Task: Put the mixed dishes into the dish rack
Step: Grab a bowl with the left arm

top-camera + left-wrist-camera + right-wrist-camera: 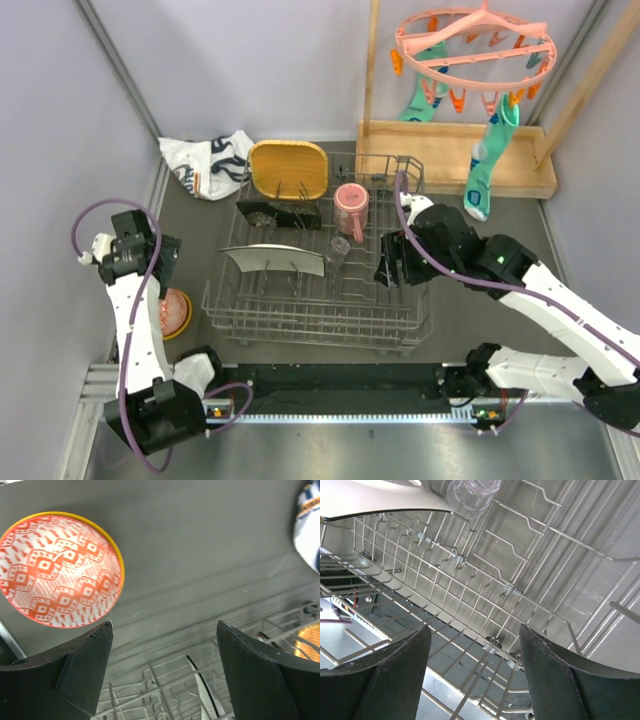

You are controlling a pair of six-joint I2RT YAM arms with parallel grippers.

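The dish rack point(318, 300) stands mid-table. In it are the yellow plate point(288, 170), the black floral plate point(278, 213), the pink cup point(350, 205), the clear glass point(338, 250) and the pale plate point(272, 260). The orange bowl point(172, 312) sits on the table left of the rack. The blue-white bowl is out of view. My left gripper point(160, 262) is open and empty above the bowl point(57, 570), beside the rack. My right gripper point(392, 268) is open and empty over the rack's right part point(510, 587); the glass point(470, 492) and pale plate point(370, 497) lie beyond it.
A white printed cloth point(208, 162) lies at the back left. A wooden tray point(450, 160) stands at the back right, under a pink peg hanger point(475, 45) with teal socks point(490, 150). Walls close in on both sides.
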